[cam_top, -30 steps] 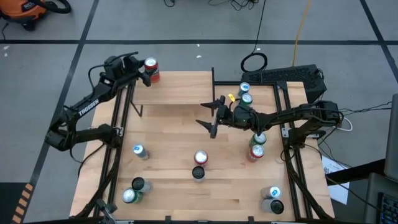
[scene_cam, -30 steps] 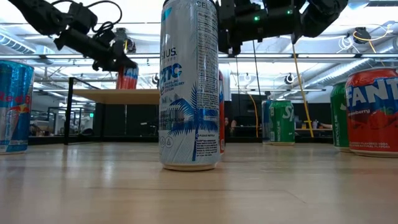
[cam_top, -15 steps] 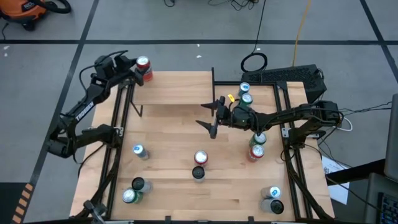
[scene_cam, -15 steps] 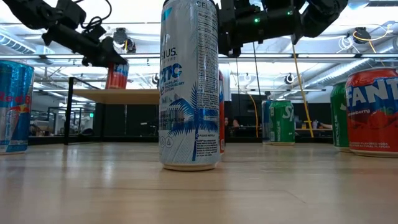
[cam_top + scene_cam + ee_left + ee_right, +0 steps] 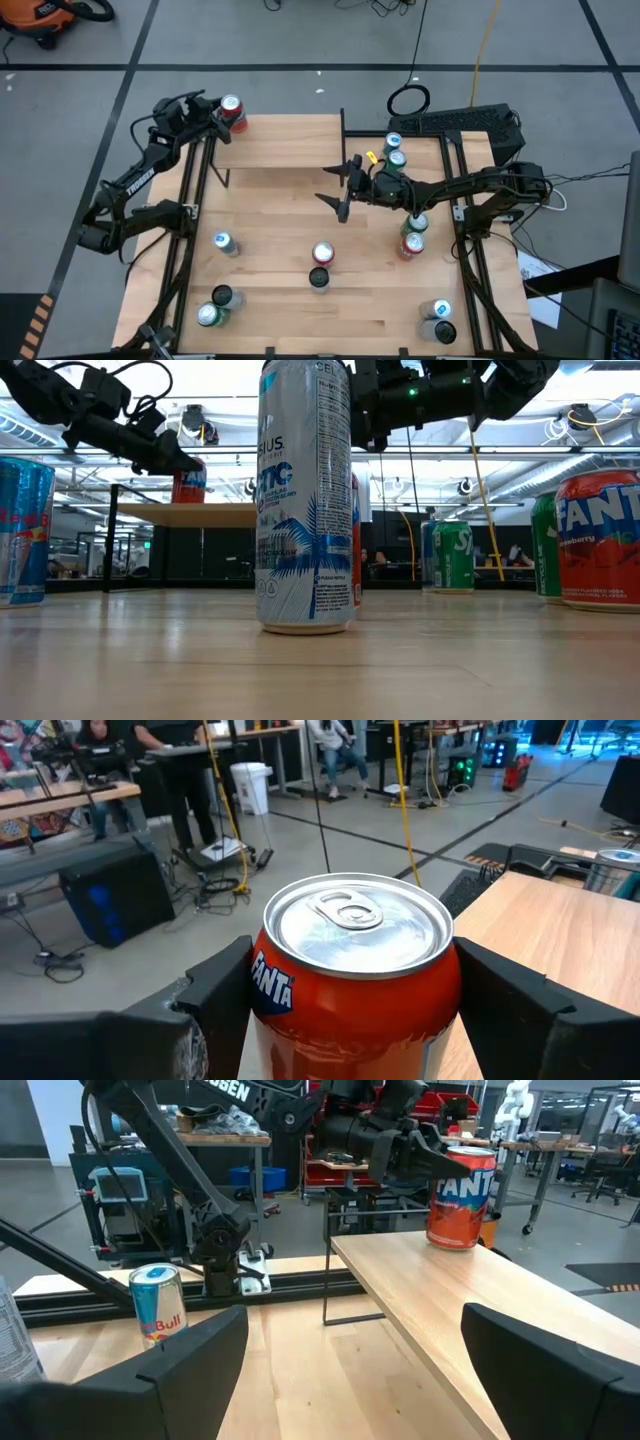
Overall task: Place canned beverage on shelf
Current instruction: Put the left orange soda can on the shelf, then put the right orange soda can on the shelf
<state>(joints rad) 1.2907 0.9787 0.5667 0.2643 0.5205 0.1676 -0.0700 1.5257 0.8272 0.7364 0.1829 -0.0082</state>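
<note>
Left arm (image 5: 140,180): dark, jointed links, white "TROSSEN" lettering along the forearm, thin black cables looped at the wrist. Right arm (image 5: 470,185): same dark build, with a small yellow tag near the wrist. Green indicator lights glow on the wrist (low view). Fingers (image 5: 225,985): matte black, flat, wedge-shaped plates.

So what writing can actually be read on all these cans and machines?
"FANTA" on the red can held by the left gripper.
"FANTA" on the red can at the table's right.
"Red Bull", partly cut off, on the blue can.
"TROSSEN" on the left arm.
White can's fine print: too small.
</note>
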